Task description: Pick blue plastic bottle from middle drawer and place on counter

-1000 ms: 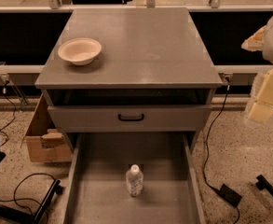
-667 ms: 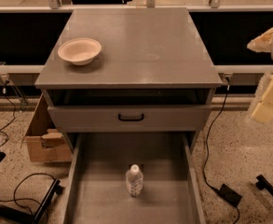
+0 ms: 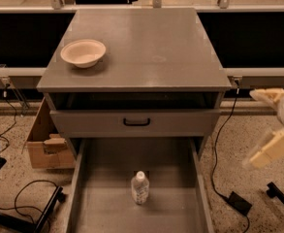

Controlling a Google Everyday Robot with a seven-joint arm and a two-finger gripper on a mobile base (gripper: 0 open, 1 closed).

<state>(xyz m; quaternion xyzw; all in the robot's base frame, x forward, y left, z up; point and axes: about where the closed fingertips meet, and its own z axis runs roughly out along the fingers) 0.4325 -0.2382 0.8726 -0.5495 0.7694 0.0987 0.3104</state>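
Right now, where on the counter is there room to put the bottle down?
The counter is bare right of and in front of the cream bowl, which crowds only the left side. The gripper, open, hangs low beyond the counter's right edge, nearest that bare stretch.

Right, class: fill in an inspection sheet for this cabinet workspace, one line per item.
Surface: counter grey, with a faint ring mark.
Job's things: blue plastic bottle upright in the open middle drawer.
Clutter: cream bowl on the counter's left side.
Grippers: gripper open, holding nothing, right of the cabinet.
Cables: black cables on the floor, both sides.
Surroundings: cardboard box left of the cabinet.
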